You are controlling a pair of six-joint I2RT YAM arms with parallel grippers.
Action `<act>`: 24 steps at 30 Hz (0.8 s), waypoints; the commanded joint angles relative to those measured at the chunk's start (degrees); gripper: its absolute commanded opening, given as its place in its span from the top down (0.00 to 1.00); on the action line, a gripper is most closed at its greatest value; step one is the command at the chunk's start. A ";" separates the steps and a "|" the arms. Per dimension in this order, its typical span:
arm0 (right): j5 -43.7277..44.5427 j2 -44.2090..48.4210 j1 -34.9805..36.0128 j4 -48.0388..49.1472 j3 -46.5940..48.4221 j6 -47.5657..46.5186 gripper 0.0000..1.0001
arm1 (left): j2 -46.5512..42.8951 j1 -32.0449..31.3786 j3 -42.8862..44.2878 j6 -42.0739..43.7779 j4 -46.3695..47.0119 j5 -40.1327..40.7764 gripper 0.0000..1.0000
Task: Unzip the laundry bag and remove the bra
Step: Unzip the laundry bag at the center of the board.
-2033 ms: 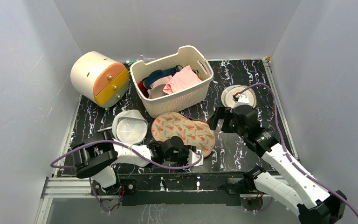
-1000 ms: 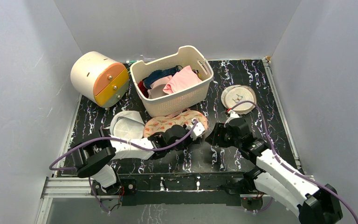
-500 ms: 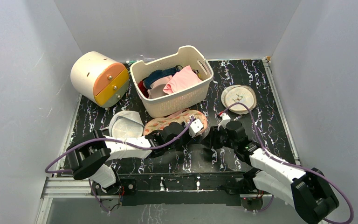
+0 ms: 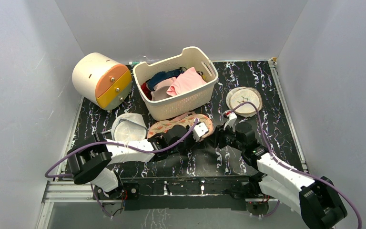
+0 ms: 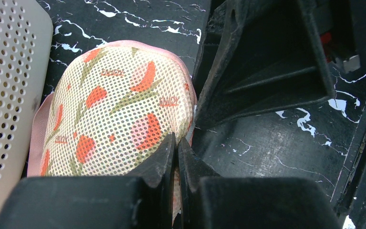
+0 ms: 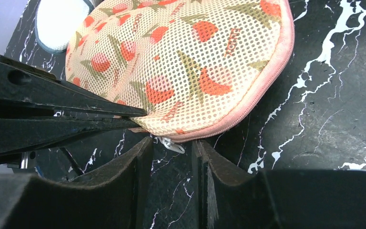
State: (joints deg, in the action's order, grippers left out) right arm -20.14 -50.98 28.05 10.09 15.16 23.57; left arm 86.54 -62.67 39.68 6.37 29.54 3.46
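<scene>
The floral laundry bag point(image 4: 178, 124) leans on its edge against the basket, its pink zip closed point(image 6: 248, 107). My left gripper point(image 4: 199, 138) is shut on the bag's trim near the end; mesh fabric shows between its tips point(image 5: 176, 143). My right gripper point(image 4: 216, 138) faces it from the right, low over the table. It stands open point(image 6: 172, 141), with the bag's small white zipper pull point(image 6: 171, 146) lying just at the gap between its fingertips, untouched. The left fingers point(image 6: 52, 119) cross the right wrist view. The bra is hidden.
A white perforated basket point(image 4: 183, 102) with pink and dark garments stands behind the bag. A cream drum with an orange-yellow face point(image 4: 100, 78) sits at the back left. A white dome mesh bag point(image 4: 127, 129) lies left, round mesh discs point(image 4: 244, 99) right.
My left gripper has tipped the bag from flat onto its edge by the basket. The right arm has swung left and down to the bag's end, its jaws narrowing.
</scene>
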 commanded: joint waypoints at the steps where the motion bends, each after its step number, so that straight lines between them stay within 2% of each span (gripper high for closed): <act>1: -1.89 -1.60 -0.15 4.89 0.54 -1.42 0.68 | -3.04 0.27 1.96 -0.50 1.80 -2.03 1.00; 16: -3.89 -4.24 -0.11 7.63 -0.18 -0.29 0.87 | -3.30 0.23 2.05 -0.53 1.55 -2.18 1.00; 21: 1.48 -4.04 -0.13 3.11 1.34 -0.30 1.00 | -3.61 0.26 1.89 -0.18 1.63 -1.88 1.00; 24: 4.34 -4.04 -0.13 1.29 1.98 0.75 1.00 | -3.83 0.28 1.78 0.11 1.69 -1.84 1.00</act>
State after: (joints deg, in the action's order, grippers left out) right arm -21.47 -55.29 28.05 11.75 15.16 23.59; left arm 86.13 -62.48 39.68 6.37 29.56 2.55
